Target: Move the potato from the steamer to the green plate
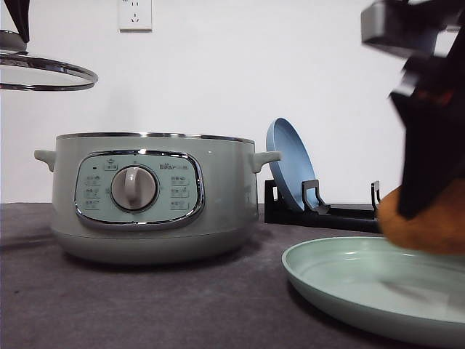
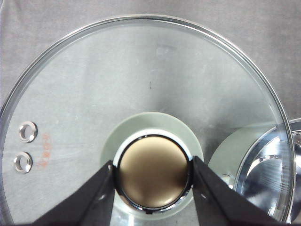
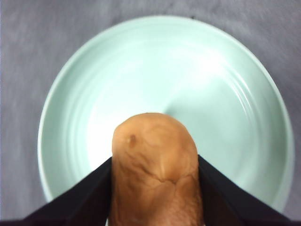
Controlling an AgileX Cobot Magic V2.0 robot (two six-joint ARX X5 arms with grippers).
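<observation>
The orange-brown potato [image 3: 155,169] is clamped between my right gripper's [image 3: 155,188] black fingers and hangs a little above the pale green plate [image 3: 211,70]. From the front the potato [image 1: 425,222] is blurred at the right edge, over the green plate [image 1: 349,280] at front right. The sage-green steamer [image 1: 152,196] stands lidless at centre left. My left gripper [image 2: 153,176] is shut on the bronze knob [image 2: 153,172] of the glass lid [image 2: 141,84], held high at the upper left above the table; the lid [image 1: 43,73] shows there from the front.
A blue plate [image 1: 289,163] stands upright in a black rack [image 1: 327,211] behind the green plate. The table has a dark grey cloth [image 1: 145,305]. A wall socket [image 1: 135,13] sits on the white wall. The steamer's shiny rim [image 2: 268,174] shows through the lid.
</observation>
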